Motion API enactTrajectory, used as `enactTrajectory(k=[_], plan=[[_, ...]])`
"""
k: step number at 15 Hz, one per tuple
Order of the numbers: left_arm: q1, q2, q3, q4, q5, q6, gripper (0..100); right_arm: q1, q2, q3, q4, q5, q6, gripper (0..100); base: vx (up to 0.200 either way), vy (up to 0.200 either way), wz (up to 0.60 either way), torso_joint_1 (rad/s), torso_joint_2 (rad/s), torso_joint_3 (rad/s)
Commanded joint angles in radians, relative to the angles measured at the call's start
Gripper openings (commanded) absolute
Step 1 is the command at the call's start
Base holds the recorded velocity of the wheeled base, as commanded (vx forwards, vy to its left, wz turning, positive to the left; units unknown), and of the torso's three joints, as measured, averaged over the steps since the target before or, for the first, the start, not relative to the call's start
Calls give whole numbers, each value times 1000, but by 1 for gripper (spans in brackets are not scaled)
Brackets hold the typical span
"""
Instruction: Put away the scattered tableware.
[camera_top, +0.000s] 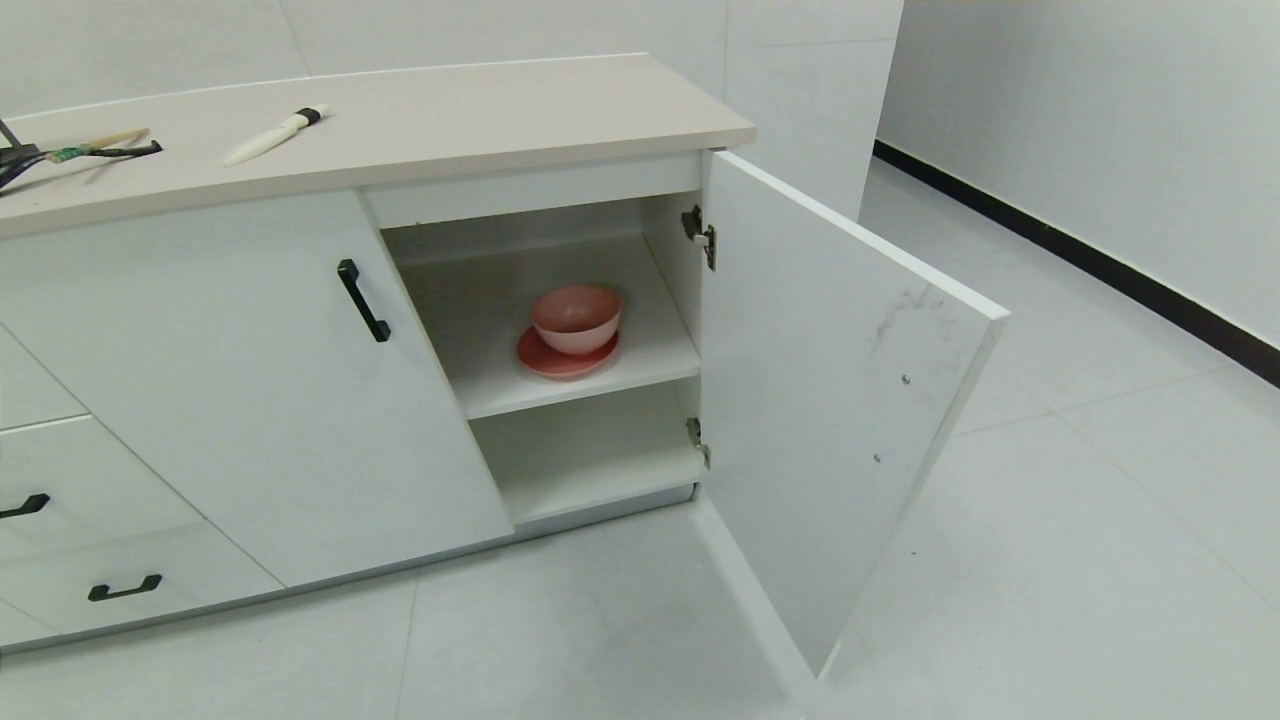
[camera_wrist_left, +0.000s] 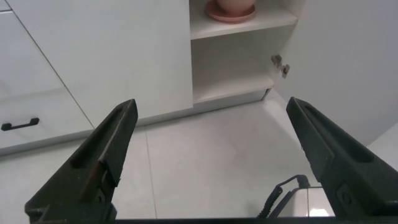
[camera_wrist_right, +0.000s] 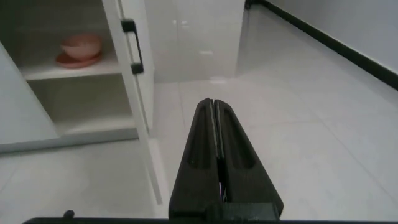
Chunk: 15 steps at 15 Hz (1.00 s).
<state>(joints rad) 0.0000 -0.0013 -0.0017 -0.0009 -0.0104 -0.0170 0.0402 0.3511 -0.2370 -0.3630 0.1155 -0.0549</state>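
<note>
A pink bowl (camera_top: 575, 315) sits on a red plate (camera_top: 565, 360) on the middle shelf of the open cabinet. The left wrist view catches the bowl (camera_wrist_left: 231, 5) and plate (camera_wrist_left: 231, 15) at its edge. My left gripper (camera_wrist_left: 210, 106) hangs open above the floor tiles, facing the cabinet, with nothing between its fingers (camera_wrist_left: 109, 146). My right gripper (camera_wrist_right: 213, 102) is shut and empty, high over the floor beside the open door; beyond it are the bowl (camera_wrist_right: 81, 45) and plate (camera_wrist_right: 78, 60).
The cabinet's right door (camera_top: 830, 400) stands swung out over the floor, its black handle (camera_wrist_right: 134, 46) on the outer face. On the countertop (camera_top: 480, 110) lie a white-handled utensil (camera_top: 275, 133) and wooden sticks (camera_top: 100, 145). The left door (camera_top: 230, 380) is closed; drawers (camera_top: 60, 540) lie further left.
</note>
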Motion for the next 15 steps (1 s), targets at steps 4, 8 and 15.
enactTrajectory(k=[4,8,15], plan=[[0,1,0,-1,0,-4,100,-22,729,-97,-591,164,-65,0,0,0,0,0,0,0],[0,1,0,-1,0,-4,100,-29,976,-196,-749,377,-143,0,0,0,0,0,0,0],[0,1,0,-1,0,-4,100,-3,1289,-338,-952,638,-232,0,0,0,0,0,0,0]])
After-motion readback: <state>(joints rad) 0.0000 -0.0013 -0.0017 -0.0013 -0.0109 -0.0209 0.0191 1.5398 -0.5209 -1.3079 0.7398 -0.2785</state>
